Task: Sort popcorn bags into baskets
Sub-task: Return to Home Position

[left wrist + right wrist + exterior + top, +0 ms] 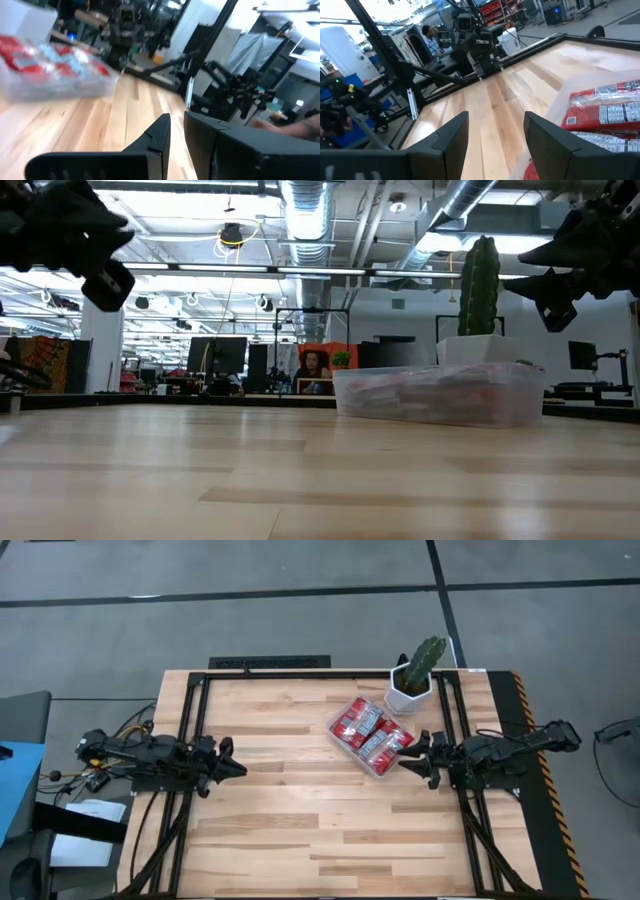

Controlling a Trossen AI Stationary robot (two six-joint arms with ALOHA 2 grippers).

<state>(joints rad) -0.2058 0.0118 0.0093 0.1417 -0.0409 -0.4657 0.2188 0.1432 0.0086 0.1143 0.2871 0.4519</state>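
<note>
Several red and white popcorn bags lie flat in the clear tray, which stands on the table's far right part, in front of the cactus pot. The low view shows the tray resting on its bottom. My right gripper hovers open just off the tray's right near corner, above the table, holding nothing. Its wrist view shows the bags beside it. My left gripper waits over the table's left side, shut and empty, far from the tray.
A white pot with a green cactus stands at the far edge, right behind the tray. Bare wooden tabletop spreads across the middle and near side. Black frame rails run along both sides. A person sits in the room beyond.
</note>
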